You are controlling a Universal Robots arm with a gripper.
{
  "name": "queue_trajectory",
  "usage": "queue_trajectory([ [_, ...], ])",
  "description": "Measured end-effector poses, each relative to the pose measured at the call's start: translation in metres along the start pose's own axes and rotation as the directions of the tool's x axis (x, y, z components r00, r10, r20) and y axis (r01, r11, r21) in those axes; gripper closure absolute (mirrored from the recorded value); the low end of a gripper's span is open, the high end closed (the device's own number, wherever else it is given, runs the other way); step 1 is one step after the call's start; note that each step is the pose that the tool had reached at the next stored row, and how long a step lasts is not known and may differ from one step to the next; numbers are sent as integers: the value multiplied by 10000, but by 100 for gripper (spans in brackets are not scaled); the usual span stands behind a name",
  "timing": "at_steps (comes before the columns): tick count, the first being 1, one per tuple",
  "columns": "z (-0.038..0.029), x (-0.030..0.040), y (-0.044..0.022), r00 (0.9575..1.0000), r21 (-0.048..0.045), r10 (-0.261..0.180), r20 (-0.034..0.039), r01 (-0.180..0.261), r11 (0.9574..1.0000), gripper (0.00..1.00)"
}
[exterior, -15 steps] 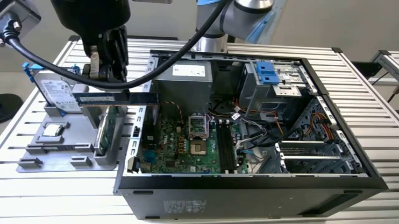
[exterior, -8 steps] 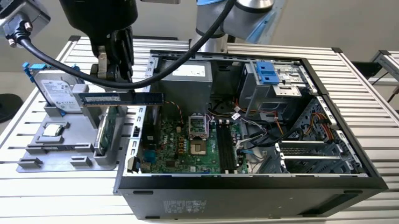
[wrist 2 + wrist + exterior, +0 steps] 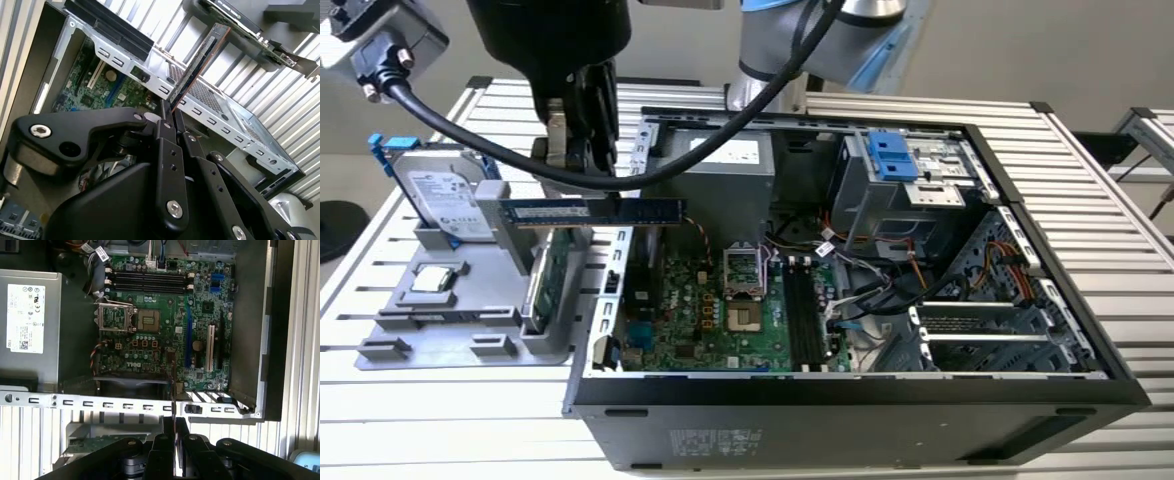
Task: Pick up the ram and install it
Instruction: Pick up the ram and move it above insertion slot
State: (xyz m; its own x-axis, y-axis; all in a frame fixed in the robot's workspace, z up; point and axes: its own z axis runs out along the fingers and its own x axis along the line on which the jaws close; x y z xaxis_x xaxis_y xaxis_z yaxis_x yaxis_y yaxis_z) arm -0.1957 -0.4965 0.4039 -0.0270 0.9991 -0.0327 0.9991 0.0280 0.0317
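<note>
Slatted metal table carried an open computer case and, toward the table's edge at the exterior view's left, a grey holder. Fingers were closed tight on the ram, which hung level in the air over the case wall beside that holder, clear of the motherboard below.

Labels on the power supply, the hard drive and the ram: their print too fine to read from here.
</note>
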Motion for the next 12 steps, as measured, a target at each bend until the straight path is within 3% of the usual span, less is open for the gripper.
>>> queue_trajectory([
  [12,6,-1,133,10000,0,0,1,0,10000,100],
])
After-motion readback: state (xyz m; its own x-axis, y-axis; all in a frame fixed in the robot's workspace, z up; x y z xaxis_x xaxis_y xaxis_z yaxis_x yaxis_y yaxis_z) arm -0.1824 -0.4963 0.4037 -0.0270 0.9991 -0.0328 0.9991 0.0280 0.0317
